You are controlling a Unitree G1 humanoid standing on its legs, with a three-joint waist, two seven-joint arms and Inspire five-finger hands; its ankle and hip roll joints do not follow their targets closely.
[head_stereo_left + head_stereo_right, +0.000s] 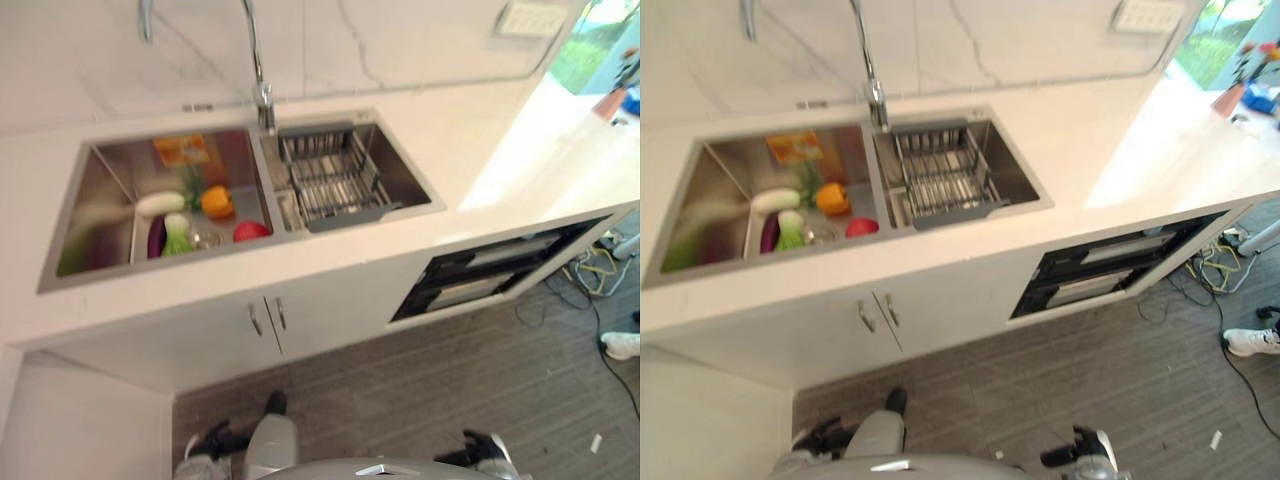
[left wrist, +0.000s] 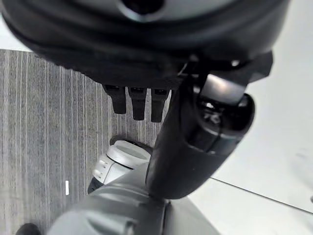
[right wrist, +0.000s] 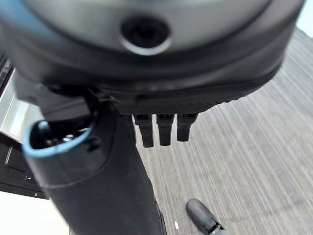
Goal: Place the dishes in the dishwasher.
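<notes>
From the head camera I look down on a white countertop [image 1: 480, 150] with a double stainless-steel sink [image 1: 100, 170] sunk into it and a curved chrome faucet [image 1: 262, 95] rising at the divider between the basins. The dishwasher [image 1: 500, 270] sits to the right of the sink, under the counter: a long dark rectangular opening in the white cabinet front, its long axis running left to right along the counter edge, with pale strips of rack or panel showing inside; I cannot tell how far it is pulled out. The right basin holds a grey wire dish rack [image 1: 330, 178] of thin metal bars with a dark plastic rim, and I cannot make out any dishes on it. The left basin holds produce: a pale long vegetable [image 1: 158, 203], a purple eggplant [image 1: 156, 238], a green-and-white vegetable [image 1: 178, 235], an orange bell pepper [image 1: 217, 201], a red tomato [image 1: 250, 230] and an orange packet [image 1: 182, 150] at the far wall. Two white cabinet doors [image 1: 265, 320] with small metal handles are below the sink, above a grey wood-grain floor [image 1: 450, 380]. My left hand [image 2: 139, 105] hangs over the floor, fingers straight and holding nothing; my right hand [image 3: 164, 129] likewise hangs with straight, empty fingers over the floor.
</notes>
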